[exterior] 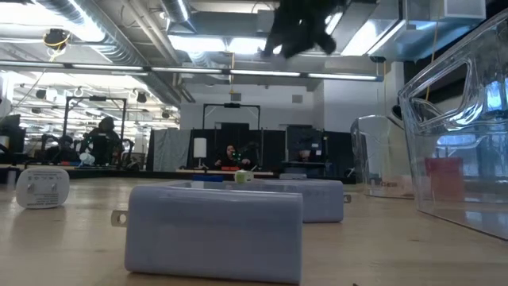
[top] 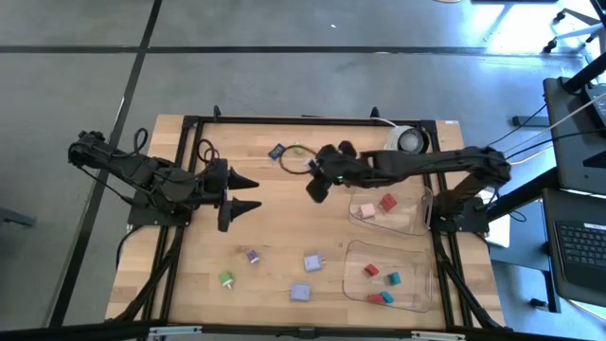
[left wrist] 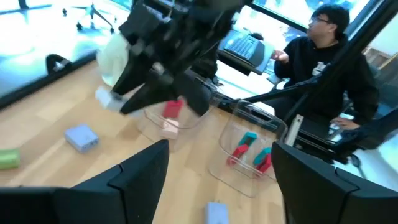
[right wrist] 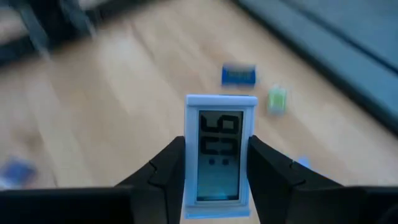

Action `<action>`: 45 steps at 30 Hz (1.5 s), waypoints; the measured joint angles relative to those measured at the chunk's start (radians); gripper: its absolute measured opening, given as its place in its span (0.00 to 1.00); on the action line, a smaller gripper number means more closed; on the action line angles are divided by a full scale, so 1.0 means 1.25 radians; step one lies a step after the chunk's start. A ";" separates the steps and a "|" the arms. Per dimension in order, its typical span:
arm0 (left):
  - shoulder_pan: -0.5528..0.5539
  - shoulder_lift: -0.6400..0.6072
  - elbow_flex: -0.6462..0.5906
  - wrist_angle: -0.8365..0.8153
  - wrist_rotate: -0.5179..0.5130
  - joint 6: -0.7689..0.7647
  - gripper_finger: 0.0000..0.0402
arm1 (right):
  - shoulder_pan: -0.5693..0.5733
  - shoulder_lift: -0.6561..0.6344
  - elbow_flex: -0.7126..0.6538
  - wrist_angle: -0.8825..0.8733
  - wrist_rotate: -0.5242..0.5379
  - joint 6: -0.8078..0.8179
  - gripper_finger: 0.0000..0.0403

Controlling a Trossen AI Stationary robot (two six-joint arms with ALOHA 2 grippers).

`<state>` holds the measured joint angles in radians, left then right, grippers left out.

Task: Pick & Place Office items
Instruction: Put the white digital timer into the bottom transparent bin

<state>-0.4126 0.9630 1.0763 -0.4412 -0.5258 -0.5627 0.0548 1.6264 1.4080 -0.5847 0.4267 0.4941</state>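
My right gripper hangs above the table's middle, left of the far clear tray, shut on a small white-framed office item with a grey number display. The low view shows that gripper high up. More office items lie on the wood: lavender blocks, a purple piece, a green one and a blue one. The far tray holds a red and a pink piece. My left gripper waits open at the left, touching nothing. My right gripper pinches the white display item by its two long side edges between the two fingers. The item's length runs along the fingers, its display facing the wrist camera. It is lifted clear of the table, and its upper end sticks out past the fingertips.
A near clear tray holds red and teal pieces. A white tape roll sits at the far right. A person sits beyond the table's right side. Bare wood lies between the arms.
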 joint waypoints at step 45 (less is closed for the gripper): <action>0.002 0.079 -0.001 0.003 -0.109 0.042 0.69 | 0.294 -0.293 0.002 -0.268 -0.154 0.264 0.36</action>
<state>-0.4107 1.0622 1.0756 -0.4370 -0.6624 -0.5105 0.4226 1.2605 1.4100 -0.9195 0.2345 0.8237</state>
